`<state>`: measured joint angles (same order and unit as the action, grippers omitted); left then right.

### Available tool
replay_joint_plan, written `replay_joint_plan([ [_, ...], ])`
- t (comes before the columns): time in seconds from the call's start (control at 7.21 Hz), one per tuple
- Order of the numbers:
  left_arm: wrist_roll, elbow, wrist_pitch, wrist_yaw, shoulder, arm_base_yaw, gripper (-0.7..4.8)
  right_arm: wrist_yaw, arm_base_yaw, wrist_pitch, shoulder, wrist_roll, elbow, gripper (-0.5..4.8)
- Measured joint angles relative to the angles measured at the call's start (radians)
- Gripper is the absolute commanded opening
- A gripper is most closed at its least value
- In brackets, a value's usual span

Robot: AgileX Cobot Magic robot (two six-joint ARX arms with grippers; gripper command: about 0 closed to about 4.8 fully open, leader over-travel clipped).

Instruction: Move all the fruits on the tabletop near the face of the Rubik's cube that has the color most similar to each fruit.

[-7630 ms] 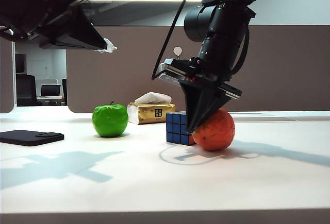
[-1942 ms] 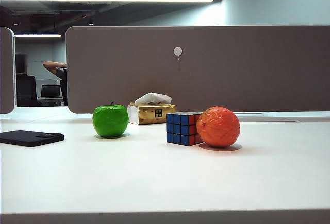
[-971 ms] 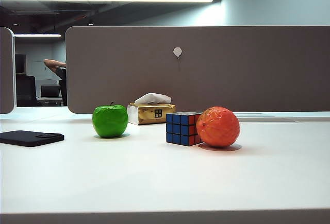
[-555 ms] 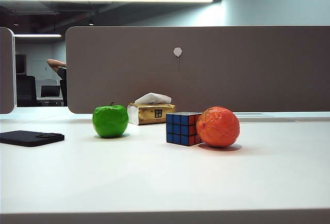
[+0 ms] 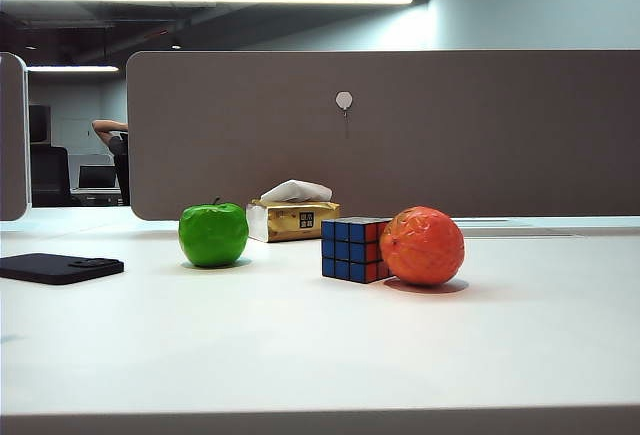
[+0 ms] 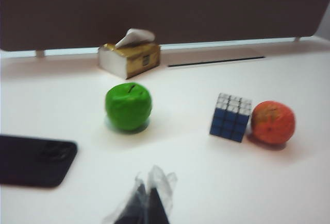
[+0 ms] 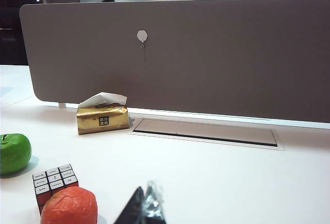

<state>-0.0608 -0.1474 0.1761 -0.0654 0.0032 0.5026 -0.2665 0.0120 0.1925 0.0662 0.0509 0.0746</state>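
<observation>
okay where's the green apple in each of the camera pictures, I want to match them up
Exterior view: the green apple sits left of centre on the white tabletop, well left of the Rubik's cube.
Left wrist view: the apple is near the middle, beyond the left tool.
Right wrist view: the apple is cut off by the picture's edge, far from the right tool.
Shared landmark: the yellowish tissue box behind the apple shows in all three.

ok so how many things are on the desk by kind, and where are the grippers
Fruits: 2, green apple, orange
Rubik's cube: 1
Tissue box: 1
Black phone: 1
Total: 5
Left gripper and right gripper appear only in wrist views, off the fruit.
</observation>
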Motion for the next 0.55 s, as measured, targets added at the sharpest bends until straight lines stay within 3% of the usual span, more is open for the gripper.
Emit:
replay_joint_plan([
  [0.28, 0.007, 0.086, -0.111, 0.118, 0.000, 0.000, -0.05, 0.000, 0.000, -0.002, 0.000, 0.000, 0.000, -0.01],
  [0.55, 0.059, 0.128, -0.116, 0.153, 0.000, 0.000, -0.05, 0.000, 0.000, -0.027, 0.000, 0.000, -0.002, -0.01],
])
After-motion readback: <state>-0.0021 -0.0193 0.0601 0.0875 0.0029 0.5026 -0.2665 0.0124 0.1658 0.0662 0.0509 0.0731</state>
